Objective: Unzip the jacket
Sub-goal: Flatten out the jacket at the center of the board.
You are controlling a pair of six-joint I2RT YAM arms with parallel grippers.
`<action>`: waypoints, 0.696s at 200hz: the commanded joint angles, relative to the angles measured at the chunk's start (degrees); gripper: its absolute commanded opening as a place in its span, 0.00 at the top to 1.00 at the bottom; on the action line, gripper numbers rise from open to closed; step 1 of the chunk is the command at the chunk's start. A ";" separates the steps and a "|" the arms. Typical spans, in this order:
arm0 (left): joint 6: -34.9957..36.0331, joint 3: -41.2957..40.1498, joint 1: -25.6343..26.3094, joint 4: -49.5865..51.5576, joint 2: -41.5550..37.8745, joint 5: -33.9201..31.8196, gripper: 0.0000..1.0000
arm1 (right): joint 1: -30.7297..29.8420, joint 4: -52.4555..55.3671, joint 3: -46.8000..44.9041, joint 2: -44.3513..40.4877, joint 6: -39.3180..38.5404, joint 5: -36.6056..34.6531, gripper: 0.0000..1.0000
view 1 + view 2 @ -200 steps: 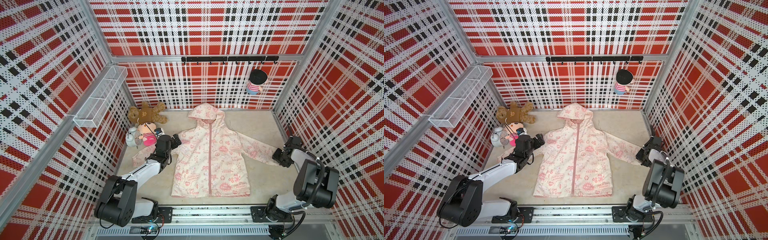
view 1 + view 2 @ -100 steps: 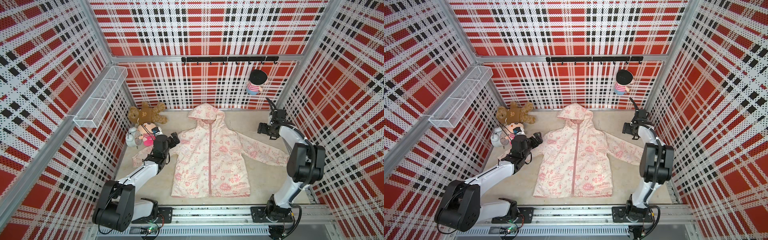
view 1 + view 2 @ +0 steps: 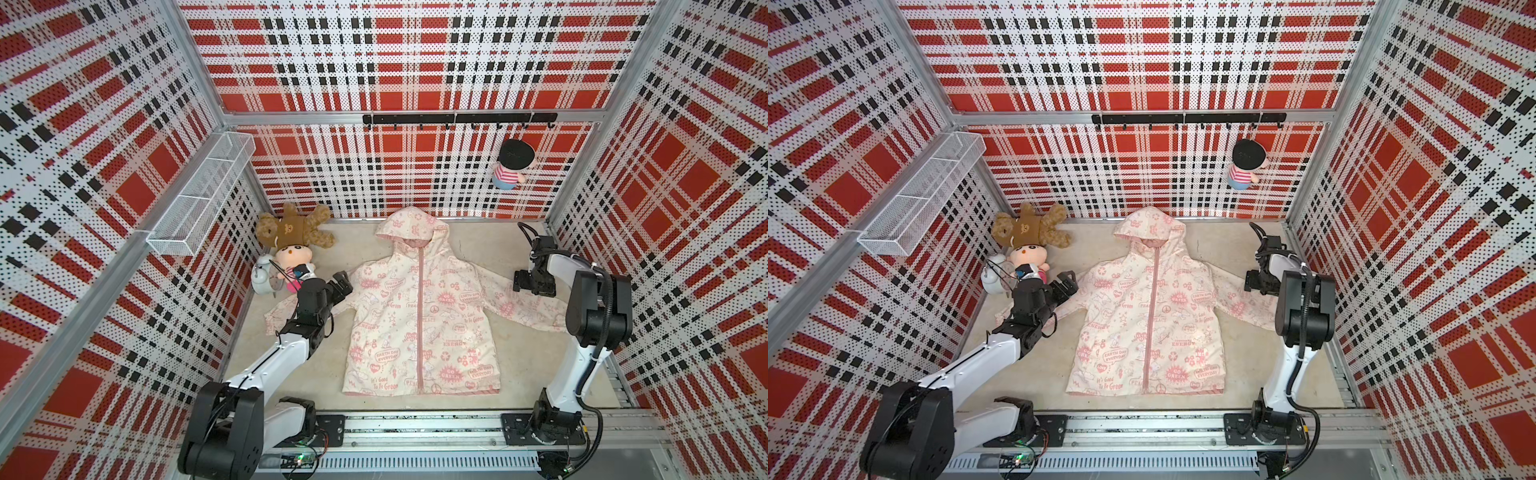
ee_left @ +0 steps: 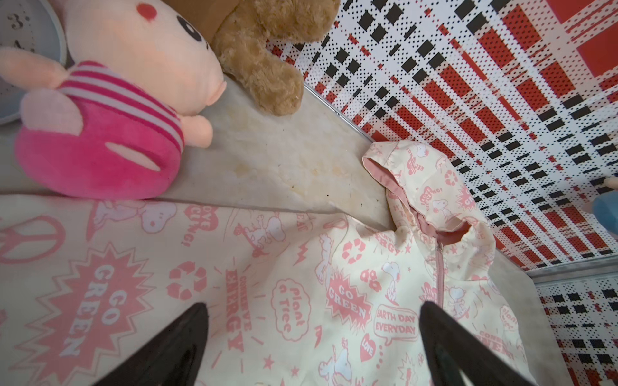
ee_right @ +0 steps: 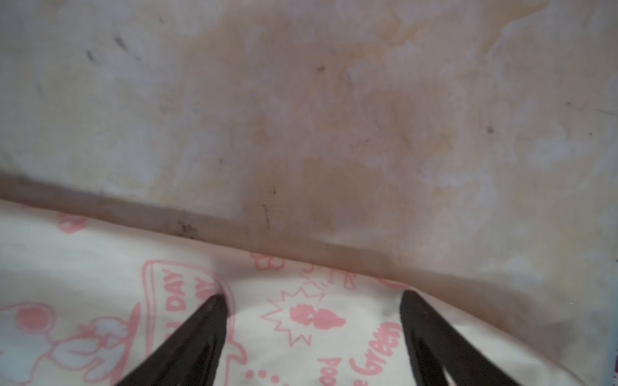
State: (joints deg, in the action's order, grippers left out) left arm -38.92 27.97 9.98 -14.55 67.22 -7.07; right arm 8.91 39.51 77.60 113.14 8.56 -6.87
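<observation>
The cream jacket with pink prints lies flat on its back on the floor, hood toward the back wall, in both top views. Its pink zipper runs closed from collar to hem. My left gripper is open, well above the jacket's shoulder and sleeve on the plush-toy side. In the left wrist view its fingers straddle printed cloth, with the zipper further off. My right gripper is open over the opposite sleeve. In the right wrist view it sits just above the sleeve's edge, holding nothing.
A brown teddy bear, a pink-and-cream doll and a white alarm clock crowd the back corner next to my left gripper. A wire basket hangs on the side wall. A small doll hangs from the hook rail.
My right arm left the sleeve's cuff, swung up toward the back wall with its jaws widening, then came down over the sleeve nearer the shoulder. The left gripper shifted slightly.
</observation>
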 commanded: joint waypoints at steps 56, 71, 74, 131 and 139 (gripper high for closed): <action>-1.77 -1.15 -1.06 -1.11 -0.45 1.14 0.01 | 2.42 -3.15 -5.76 0.56 0.78 -5.29 0.80; -1.68 -1.25 -1.40 -1.09 -0.12 1.26 0.01 | 4.08 -4.38 -7.62 -0.50 1.69 -5.25 0.85; -1.69 -1.32 -1.44 -1.06 -0.14 1.22 0.01 | 4.41 -4.68 -8.02 -0.76 1.93 -3.91 0.86; 1.16 0.36 -2.76 1.69 0.79 -3.02 0.01 | 9.79 -7.43 -11.73 -5.50 6.28 1.77 0.93; 1.97 1.04 -2.94 2.27 1.08 -4.01 0.00 | 9.73 -7.21 -11.48 -6.62 6.55 1.99 0.88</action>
State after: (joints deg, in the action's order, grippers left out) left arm -39.68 27.18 7.97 -14.31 67.40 -7.81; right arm 17.45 29.78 67.85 107.94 12.99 -5.58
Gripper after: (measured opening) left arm 0.991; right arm 0.066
